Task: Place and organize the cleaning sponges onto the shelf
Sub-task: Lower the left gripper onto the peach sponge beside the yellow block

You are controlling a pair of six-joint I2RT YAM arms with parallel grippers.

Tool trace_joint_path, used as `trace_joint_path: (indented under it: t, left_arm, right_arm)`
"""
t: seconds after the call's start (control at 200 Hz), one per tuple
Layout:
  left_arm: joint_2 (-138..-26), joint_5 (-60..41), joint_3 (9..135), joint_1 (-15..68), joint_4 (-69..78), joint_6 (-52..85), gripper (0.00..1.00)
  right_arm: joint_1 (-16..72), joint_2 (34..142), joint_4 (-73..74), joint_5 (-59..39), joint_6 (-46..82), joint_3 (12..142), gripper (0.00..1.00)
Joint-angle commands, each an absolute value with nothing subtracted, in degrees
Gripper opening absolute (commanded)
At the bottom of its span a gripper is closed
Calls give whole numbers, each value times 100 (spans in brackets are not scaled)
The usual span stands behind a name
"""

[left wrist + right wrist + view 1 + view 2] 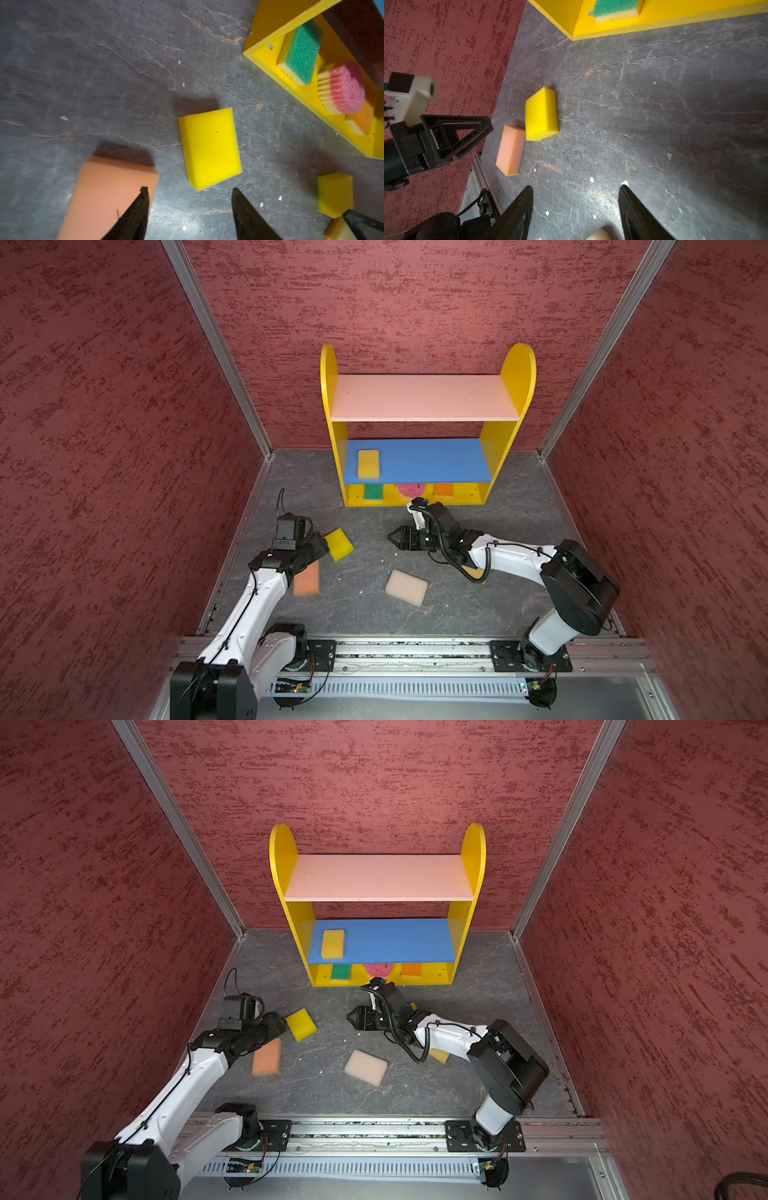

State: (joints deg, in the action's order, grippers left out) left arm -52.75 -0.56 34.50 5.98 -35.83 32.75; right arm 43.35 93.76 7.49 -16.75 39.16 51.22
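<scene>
Top views, step: The left tool [319, 548] points at the yellow sponge [339, 544] on the desk [519, 572]. I think this is the reach, just before the grab.
Top views, shelf: The shelf [517, 377] stands by the back wall. A golden sponge [368, 464] lies on its blue board. A green sponge [373, 492], a pink round sponge [410, 490] and an orange sponge [444, 489] sit on the bottom board. The pink top board has nothing on it.
Top views, left to put away: A peach sponge [307, 580] lies partly under the left arm. A cream sponge [406, 587] lies in the middle of the desk. Two more sponges peek out from under the right arm.
Top views, right tool: The right tool [392, 537] hangs low in front of the shelf and points toward the left side.
Left wrist view, left tool: It is partly open and holds nothing. The yellow sponge lies just ahead of the tips, not between them.
Left wrist view, next move: The tool needs to go forward and down, one finger on each side of the sponge, and then squeeze softly.
Left wrist view, in the way: The peach sponge is just beside the yellow one, and one finger hangs over it. That finger could bump it.
Right wrist view, right tool: It is partly open and empty, with bare desk under it. It is well apart from the yellow sponge.
</scene>
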Motion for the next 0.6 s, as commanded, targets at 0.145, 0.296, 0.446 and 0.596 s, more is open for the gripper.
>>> trace_joint_path:
  t: [0.145, 0.296, 0.446, 0.596]
  left_arm:
    - [-5738, 1898, 3725, 1946, -5009, 3975, 47]
    - [-6178, 1777, 3653, 2004, -4967, 4100, 72]
    - [-6508, 1492, 3328, 1987, -4414, 4150, 66]
    - [-6675, 1348, 3402, 2074, -4223, 4082, 39]
  right_arm:
    - [4355, 9337, 1114, -1834, 4159, 5006, 66]
    - [4351, 9135, 1091, -1781, 4133, 4812, 66]
    - [4355, 9005, 1064, -1715, 4097, 4679, 66]
    - [4352, 8996, 1072, -1770, 4079, 4668, 66]
